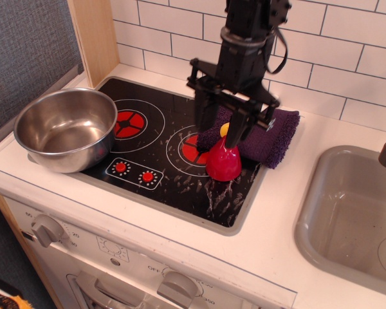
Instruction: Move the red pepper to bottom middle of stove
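Observation:
The red pepper (pixel 223 163) stands upright on the black stove (pixel 174 187), on the right edge of the right burner mark, touching the front of a purple cloth. My gripper (pixel 222 132) hangs just above it. Its jaws are open, with one finger (pixel 202 127) to the left of the pepper's pointed top and the other to the right. The fingers do not press on the pepper.
A steel bowl (pixel 64 129) sits on the stove's left edge. A folded purple cloth (pixel 272 138) lies at the stove's back right, with a yellow knife handle (pixel 224 128) mostly hidden behind the gripper. A grey sink (pixel 354 212) is on the right. A tiled wall stands behind.

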Controlling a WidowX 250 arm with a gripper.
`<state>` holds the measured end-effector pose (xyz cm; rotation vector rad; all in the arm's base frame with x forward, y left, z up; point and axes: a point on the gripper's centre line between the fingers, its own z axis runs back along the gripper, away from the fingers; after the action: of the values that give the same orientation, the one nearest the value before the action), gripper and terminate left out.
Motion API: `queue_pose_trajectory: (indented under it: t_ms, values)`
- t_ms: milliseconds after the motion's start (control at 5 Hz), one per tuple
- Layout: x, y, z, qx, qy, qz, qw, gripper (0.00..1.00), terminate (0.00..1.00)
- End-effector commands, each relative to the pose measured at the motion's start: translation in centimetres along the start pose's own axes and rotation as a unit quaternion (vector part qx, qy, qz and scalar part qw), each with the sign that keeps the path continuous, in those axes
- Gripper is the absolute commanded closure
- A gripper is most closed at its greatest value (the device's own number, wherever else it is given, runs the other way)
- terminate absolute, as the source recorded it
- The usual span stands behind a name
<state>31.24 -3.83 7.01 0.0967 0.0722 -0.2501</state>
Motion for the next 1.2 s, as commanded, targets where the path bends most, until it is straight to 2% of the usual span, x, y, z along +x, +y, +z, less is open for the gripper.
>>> queue_pose_trajectory:
  t_ms: [0,400,800,1000]
  values:
    - [0.2,1.3,-1.4,0.011,-0.047,0.04,0.998,0.0,0.0]
    - [1.1,0.8,-2.5,0.018,-0.063,0.048,0.9967,0.0,0.0]
    - [1.5,0.2,-2.9,0.014,-0.066,0.062,0.9958,0.0,0.0]
    - [1.3,-0.1,-3.1,-0.004,-0.061,0.074,0.9954,0.0,0.0]
